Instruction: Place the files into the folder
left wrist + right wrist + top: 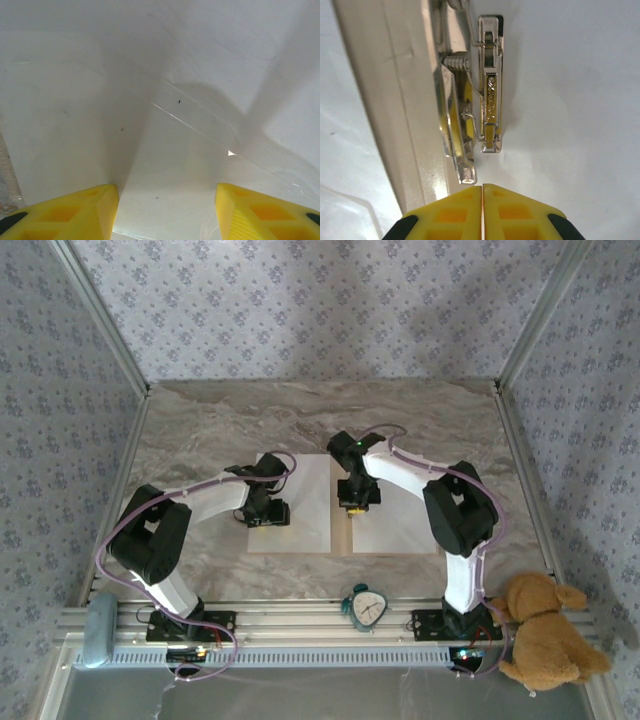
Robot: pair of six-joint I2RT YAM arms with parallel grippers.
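The right gripper (482,200) has its yellow fingers (455,212) pressed together, with nothing between them. Its tips sit just short of the near end of the metal clip (490,95); I cannot tell if they touch. The clip's long axis runs straight away from the fingers, alongside the tan spine of the folder (395,90).

The left gripper (167,212) stands about half open and holds nothing. Its fingers (75,212) hang over the left sheet (100,100).

From above, the folder (341,540) lies open and flat mid-table (200,430). Its spine points from the arms toward the far wall. The left sheet (305,505) covers one half and the right sheet (400,525) the other. The left gripper (268,512) is over the left half, the right gripper (357,502) over the spine.
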